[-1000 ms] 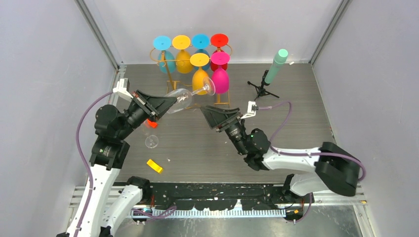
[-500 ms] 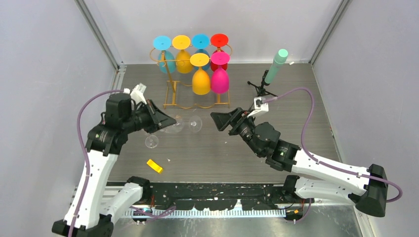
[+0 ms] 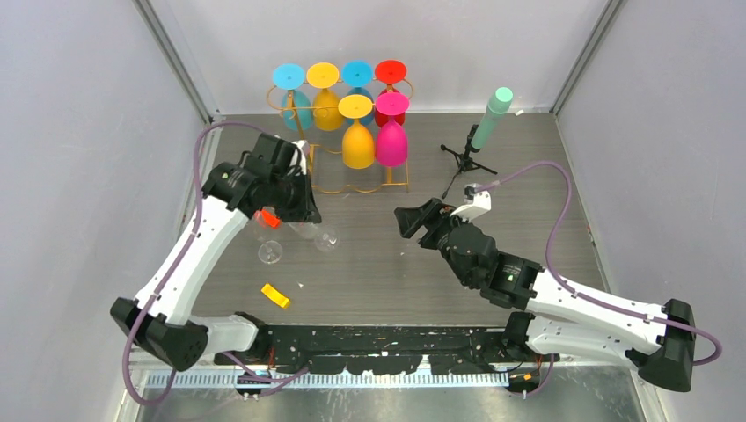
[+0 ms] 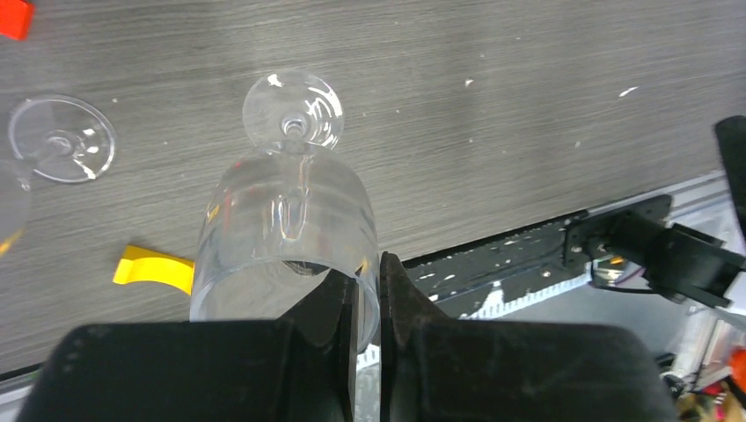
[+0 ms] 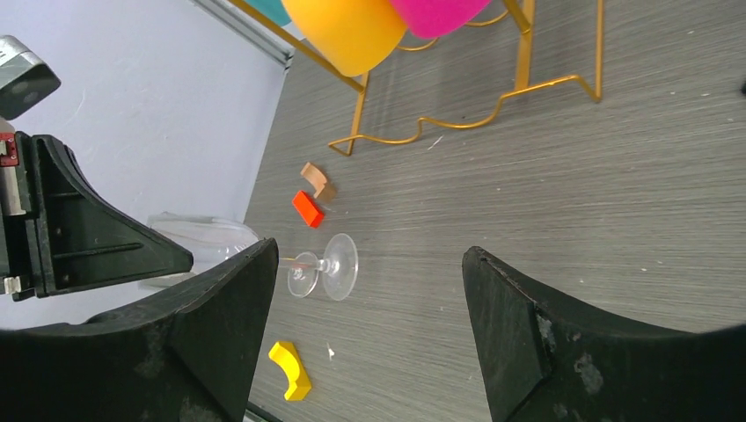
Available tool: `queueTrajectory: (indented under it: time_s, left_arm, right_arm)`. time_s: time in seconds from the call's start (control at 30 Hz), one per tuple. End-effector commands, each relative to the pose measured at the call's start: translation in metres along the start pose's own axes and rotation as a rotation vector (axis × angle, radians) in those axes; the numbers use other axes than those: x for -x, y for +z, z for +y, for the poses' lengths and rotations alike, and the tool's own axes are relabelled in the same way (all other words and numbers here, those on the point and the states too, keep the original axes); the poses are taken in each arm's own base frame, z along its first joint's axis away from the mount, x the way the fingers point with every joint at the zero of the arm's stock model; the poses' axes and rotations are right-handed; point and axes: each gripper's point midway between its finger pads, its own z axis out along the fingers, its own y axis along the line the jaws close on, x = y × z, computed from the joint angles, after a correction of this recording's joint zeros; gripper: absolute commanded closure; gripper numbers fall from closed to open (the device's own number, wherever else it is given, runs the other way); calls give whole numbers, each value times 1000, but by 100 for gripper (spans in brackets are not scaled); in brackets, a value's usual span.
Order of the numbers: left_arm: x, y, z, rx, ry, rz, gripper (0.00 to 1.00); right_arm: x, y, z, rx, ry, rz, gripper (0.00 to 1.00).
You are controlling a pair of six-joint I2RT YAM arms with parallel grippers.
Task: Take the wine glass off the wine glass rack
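Left arm reaches long and forward over the dark grey wood-grain desk [image 3: 369, 272], elbow raised, wrist bent down. The left pincer [image 3: 303, 215] aims down at the desk and slightly right. Right arm lies low, coming in from the right, forearm angled to the centre. The right pincer [image 3: 412, 218] faces the far left, jaws spread wide with nothing between them.

Left pincer [image 4: 369, 264] is narrow, its fingers [image 4: 352, 303] nipping the rim of the clear wine glass [image 4: 281, 229], one inside the bowl and one outside.

Gold wire wine glass rack [image 5: 526, 53]: thin metal uprights on a wavy base, standing beyond the left pincer. Smooth opaque coloured glasses hang on it bowl-down, among them a yellow glass [image 3: 357, 145] and a magenta glass [image 3: 391, 143].

The clear wine glass [image 3: 317, 233] is off the rack, in the left pincer. It is transparent, with a rounded bowl, thin stem and flat round foot. Its long axis runs straight out from the pincer, mouth at the fingers and foot pointing away and down toward the desk. Cannot tell if the foot touches the desk.

Black tripod with a green cylinder [image 3: 484, 123] stands beyond the right pincer.

Second clear glass [image 3: 270, 252] is just near-side of the left pincer. A yellow curved block [image 3: 275, 296] lies nearer again, and a red block [image 3: 271, 221] sits beside the pincer.
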Motion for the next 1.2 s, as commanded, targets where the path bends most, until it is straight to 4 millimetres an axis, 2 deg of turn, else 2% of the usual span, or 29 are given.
queueTrajectory:
  time_s: [0.0,0.2,0.33,0.47,0.53,0.7,1.17]
  left_arm:
    - [12,-7,5,70,112,-21,100]
    - [3,23,21,150,131,57,100]
    - [2,35,36,219,141,55,100]
    - [-2,47,43,236,153,66,100]
    - [-2,50,49,258,172,74,100]
    - [-4,59,48,226,187,85,100]
    - [-14,67,66,251,163,116,100]
  right_arm:
    - [24,-7,-12,-58,-4,-90,18]
    - [30,-11,-16,-68,-15,-112,18]
    - [29,-10,-18,-77,-24,-110,18]
    - [28,-8,-16,-78,-30,-105,18]
    - [28,-8,-15,-77,-29,-102,18]
    - [25,-7,-16,-79,-24,-91,18]
    - [15,1,-11,-81,-32,-59,18]
